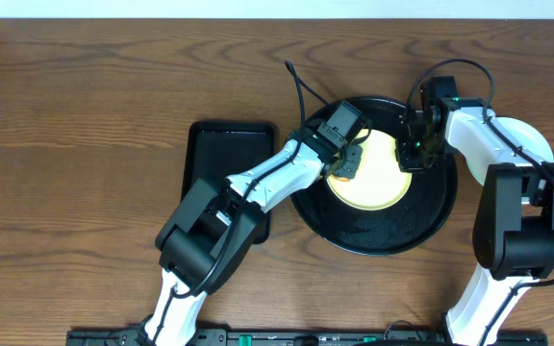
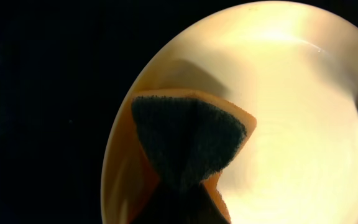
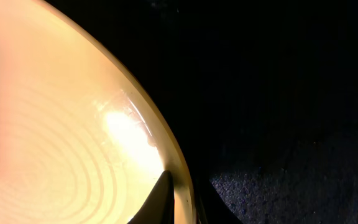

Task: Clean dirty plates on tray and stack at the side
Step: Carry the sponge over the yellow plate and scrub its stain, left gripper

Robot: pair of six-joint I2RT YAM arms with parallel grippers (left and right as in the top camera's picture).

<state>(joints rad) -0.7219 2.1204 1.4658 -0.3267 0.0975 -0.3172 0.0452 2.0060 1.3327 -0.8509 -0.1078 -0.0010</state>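
The yellow plate (image 1: 378, 187) lies in the round black tray (image 1: 431, 219). My left gripper (image 1: 346, 161) is shut on an orange sponge with a dark scouring pad (image 2: 188, 140) and presses it on the plate's left part (image 2: 291, 93). My right gripper (image 1: 415, 152) is shut on the plate's right rim, one finger inside the rim and one outside (image 3: 180, 199). The plate's ridged surface (image 3: 55, 124) and the tray's floor (image 3: 278, 93) show in the right wrist view. A pale plate (image 1: 532, 144) lies to the right of the tray, partly under my right arm.
A smaller rectangular black tray (image 1: 229, 163) lies left of the round tray, with my left arm crossing over it. Bare brown wood table (image 1: 75, 144) stretches to the left and back.
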